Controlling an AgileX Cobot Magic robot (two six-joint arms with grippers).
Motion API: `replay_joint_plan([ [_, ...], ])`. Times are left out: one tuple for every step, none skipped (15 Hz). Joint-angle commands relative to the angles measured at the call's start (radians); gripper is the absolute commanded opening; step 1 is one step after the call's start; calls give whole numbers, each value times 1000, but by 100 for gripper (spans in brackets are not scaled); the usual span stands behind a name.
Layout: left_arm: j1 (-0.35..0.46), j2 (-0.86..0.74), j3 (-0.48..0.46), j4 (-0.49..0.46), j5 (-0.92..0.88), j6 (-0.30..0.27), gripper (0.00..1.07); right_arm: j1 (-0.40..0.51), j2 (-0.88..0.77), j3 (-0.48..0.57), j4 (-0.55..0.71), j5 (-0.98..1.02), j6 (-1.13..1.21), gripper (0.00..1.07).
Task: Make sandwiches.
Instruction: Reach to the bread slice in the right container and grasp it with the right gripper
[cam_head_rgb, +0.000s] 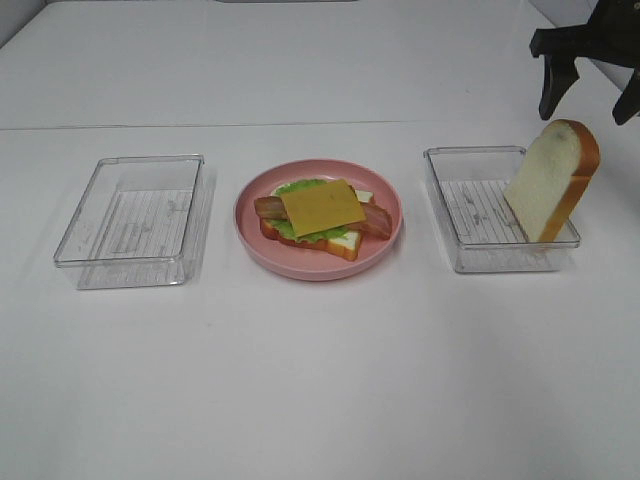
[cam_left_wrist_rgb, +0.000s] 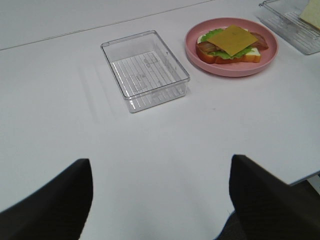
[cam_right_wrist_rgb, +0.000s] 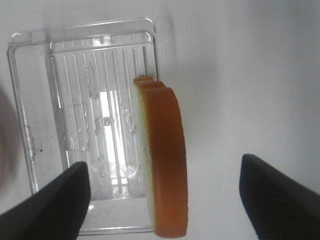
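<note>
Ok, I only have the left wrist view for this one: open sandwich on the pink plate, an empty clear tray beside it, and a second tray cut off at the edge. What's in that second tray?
Observer: One bread slice, standing on edge and leaning against the tray's outer wall.
Operator: Is the right arm holding it?
Observer: No. The right pincer is open above the slice, fingers well clear on both sides.
Operator: Is it close over the tray, or backed off?
Observer: Raised. In the overhead view the right pincer hangs above the slice, not touching it.
Operator: Is the sandwich topped yet?
Observer: No, the cheese is still the uppermost layer.
</note>
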Motion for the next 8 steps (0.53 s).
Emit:
replay_joint_plan([
  [-5,-21,3,2,-7,-3,73,-3,25,-5,-7,76,-10,77],
  [-5,-21,3,2,-7,-3,73,-3,59,-5,-10,76,-10,76],
  [-5,-21,3,2,-7,-3,73,-3,77,-5,-10,75,-10,76],
  [-5,-21,3,2,-7,-3,73,-3,90,-5,-10,75,-13,75],
  [-5,-21,3,2,-7,-3,73,-3,95,-5,-10,75,-17,70],
  [-5,-21,3,2,-7,-3,73,-3,96,-5,-10,76,-17,66],
  [-5,-21,3,2,-7,-3,73,-3,96,-5,-10,77,-17,53],
  [-5,-21,3,2,-7,-3,73,-3,96,-5,-10,77,-17,40],
])
